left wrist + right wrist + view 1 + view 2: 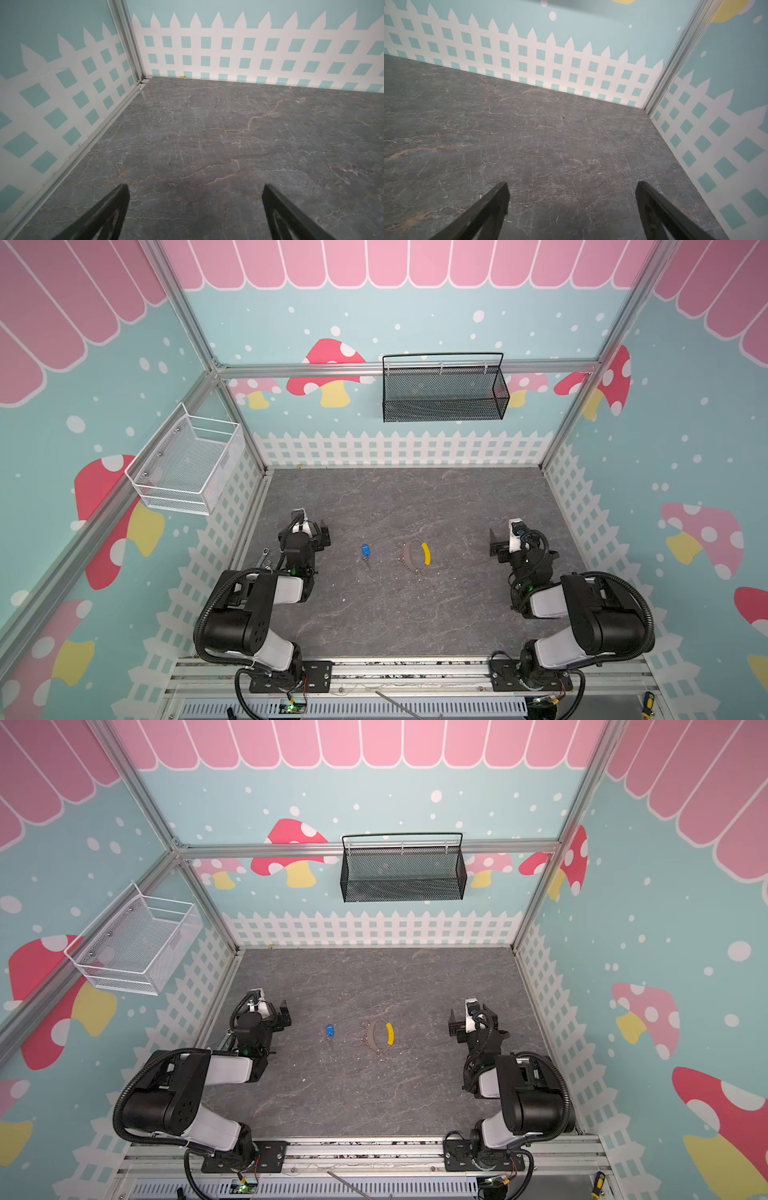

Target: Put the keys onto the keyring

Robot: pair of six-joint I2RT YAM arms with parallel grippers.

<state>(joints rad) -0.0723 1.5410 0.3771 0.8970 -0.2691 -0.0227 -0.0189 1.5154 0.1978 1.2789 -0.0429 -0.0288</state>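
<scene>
The tiny blue-headed silver key (pixel 365 550) and brown-strapped silver keyring (pixel 425 552) lie separate between the left claw (pixel 325 536) and right claw (pixel 493 543), both spread empty, probably for easy reach.

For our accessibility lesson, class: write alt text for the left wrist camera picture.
The left gripper stands open, its two black fingers spread over a grey marbled table. Beyond, teal walls with a printed white fence meet at a corner.
</scene>
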